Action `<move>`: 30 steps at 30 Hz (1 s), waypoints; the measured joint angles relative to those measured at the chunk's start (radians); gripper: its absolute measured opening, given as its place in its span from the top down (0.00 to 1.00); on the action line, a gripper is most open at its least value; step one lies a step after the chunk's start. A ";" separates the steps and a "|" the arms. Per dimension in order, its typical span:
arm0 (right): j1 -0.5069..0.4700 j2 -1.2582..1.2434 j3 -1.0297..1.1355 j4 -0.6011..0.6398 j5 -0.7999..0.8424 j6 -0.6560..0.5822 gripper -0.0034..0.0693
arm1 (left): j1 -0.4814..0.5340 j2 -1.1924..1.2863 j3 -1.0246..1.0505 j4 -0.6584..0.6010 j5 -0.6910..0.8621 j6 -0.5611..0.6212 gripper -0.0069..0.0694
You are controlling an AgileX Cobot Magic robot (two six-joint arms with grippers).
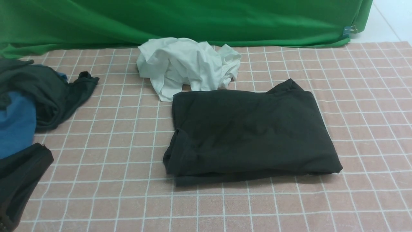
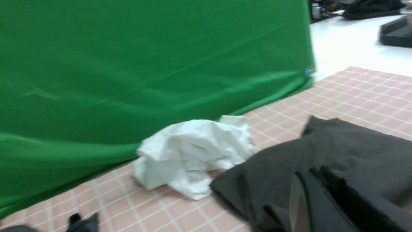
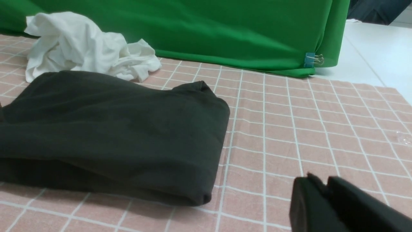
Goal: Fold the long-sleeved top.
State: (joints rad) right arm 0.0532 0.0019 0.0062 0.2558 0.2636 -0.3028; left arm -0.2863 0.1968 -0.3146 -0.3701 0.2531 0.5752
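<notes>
The long-sleeved top (image 1: 251, 129) lies folded into a thick black-brown rectangle in the middle of the pink checked cloth (image 1: 96, 193). Only my left gripper shows in the front view. In the left wrist view my left gripper (image 2: 317, 170) is shut with nothing in it, in front of the top (image 2: 354, 145). In the right wrist view my right gripper (image 3: 322, 181) hangs over bare cloth beside the top's (image 3: 112, 129) folded edge. Its jaws are parted by a narrow slit and hold nothing.
A crumpled white garment (image 1: 186, 64) lies just behind the top. At the left edge are a blue shirt (image 1: 16, 122) and a dark greenish-grey garment (image 1: 54, 90). A green backdrop (image 1: 193, 19) closes off the back, with a clip (image 3: 310, 60) at its corner.
</notes>
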 joint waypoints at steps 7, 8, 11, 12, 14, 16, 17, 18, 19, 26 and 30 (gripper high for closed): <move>0.000 -0.002 0.000 0.000 0.000 0.000 0.79 | 0.212 -0.065 0.122 0.112 -0.069 -0.198 0.88; 0.000 -0.002 0.000 0.000 -0.001 0.000 0.79 | 0.252 -0.096 0.156 0.123 -0.068 -0.214 0.88; 0.000 -0.002 0.000 0.000 -0.001 0.000 0.77 | 0.319 -0.179 0.255 0.135 -0.072 -0.221 0.88; 0.000 -0.002 0.000 0.000 0.000 0.000 0.77 | 0.328 -0.190 0.285 0.135 -0.074 -0.238 0.88; 0.000 -0.003 0.000 0.000 -0.002 0.000 0.77 | 0.330 -0.193 0.308 0.136 -0.062 -0.260 0.88; 0.000 -0.003 0.000 0.000 -0.002 0.000 0.76 | 0.331 -0.195 0.321 0.140 -0.007 -0.289 0.88; 0.000 -0.003 0.000 0.000 -0.007 0.000 0.75 | 0.331 -0.197 0.322 0.138 0.003 -0.296 0.88; 0.000 -0.003 0.000 0.000 -0.007 0.000 0.75 | 0.331 -0.197 0.322 0.138 0.003 -0.297 0.88; 0.000 -0.003 0.000 0.000 -0.008 0.000 0.75 | 0.331 -0.197 0.322 0.138 0.003 -0.299 0.88; 0.000 -0.003 0.000 0.000 -0.011 0.000 0.72 | 0.331 -0.199 0.322 0.138 -0.001 -0.299 0.88; 0.000 -0.003 0.000 0.000 -0.011 0.000 0.71 | 0.331 -0.199 0.322 0.138 -0.002 -0.296 0.88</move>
State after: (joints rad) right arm 0.0532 -0.0014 0.0062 0.2558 0.2527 -0.3028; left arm 0.0445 -0.0021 0.0071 -0.2325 0.2514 0.2791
